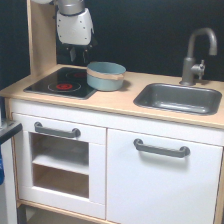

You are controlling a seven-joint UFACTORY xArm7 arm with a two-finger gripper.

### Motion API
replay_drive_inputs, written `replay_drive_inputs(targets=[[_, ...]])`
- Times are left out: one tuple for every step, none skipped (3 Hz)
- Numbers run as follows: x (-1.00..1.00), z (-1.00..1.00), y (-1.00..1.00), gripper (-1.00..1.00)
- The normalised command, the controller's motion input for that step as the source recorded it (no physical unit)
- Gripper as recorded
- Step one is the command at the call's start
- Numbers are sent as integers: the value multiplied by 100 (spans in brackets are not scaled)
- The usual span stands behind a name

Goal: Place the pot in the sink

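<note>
The pot (106, 76) is light blue-grey with a tan band near its rim and a short handle pointing to the exterior view's right. It stands on the wooden counter, overlapping the right edge of the black stovetop (60, 82). The sink (178, 98), a dark grey rectangular basin, is set into the counter further to the right and holds nothing. My gripper (76, 54) hangs from the white wrist above the stovetop's back edge, up and to the left of the pot, apart from it. Its dark fingers blend into the dark background, so their spacing is unclear.
A grey faucet (196, 55) rises behind the sink. A wooden upright panel (41, 37) stands at the counter's back left, close to my wrist. Below the counter (115, 100) are white cabinet doors with grey handles (161, 148).
</note>
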Motion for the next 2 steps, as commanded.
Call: replay_drive_inputs(targets=[[0,-68,16,100],[-6,-82,9,100]])
